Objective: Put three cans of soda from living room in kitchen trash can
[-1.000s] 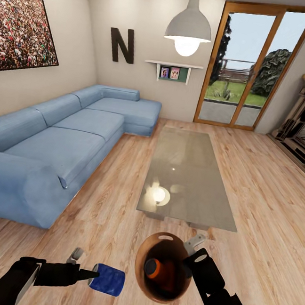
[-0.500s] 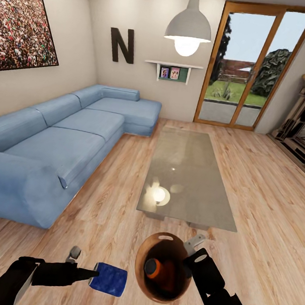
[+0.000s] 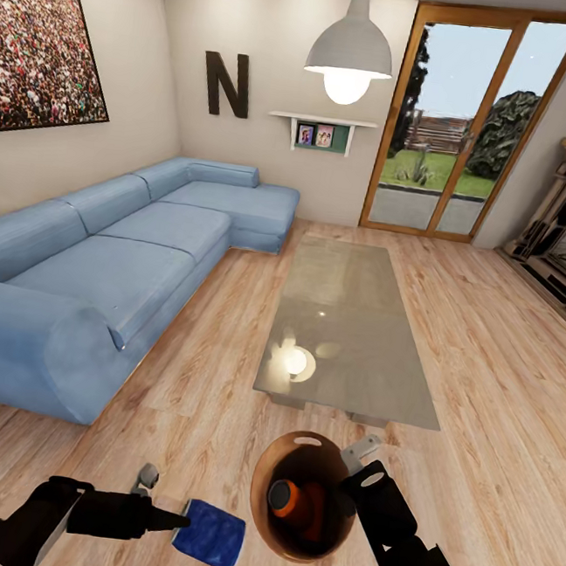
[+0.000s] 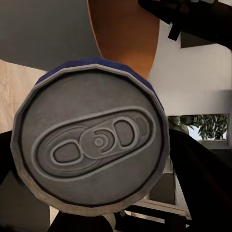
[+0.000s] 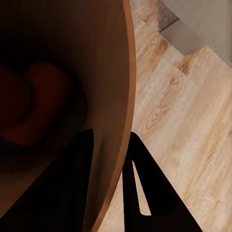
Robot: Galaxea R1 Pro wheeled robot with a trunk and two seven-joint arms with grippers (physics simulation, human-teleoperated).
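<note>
L gripper (image 3: 184,522) fingers clamped on blue soda can (image 3: 210,535), beside trash can (image 3: 266,527). R gripper (image 5: 112,145) pinches bin's rim; an orange can lies inside.

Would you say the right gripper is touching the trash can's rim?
Touching: in the right wrist view the right gripper has one finger inside and one outside the trash can wall, pressed against it.

The dark blue soda can (image 4: 94,140) shows a dull grey metal end with a stamped pull tab. The trash can (image 3: 267,518) is glossy copper-brown inside. The tabletop (image 3: 348,326) looks like smooth reflective glass, the floor (image 3: 485,359) grained wood plank, the sofa (image 3: 118,264) probably matt blue cloth.
</note>
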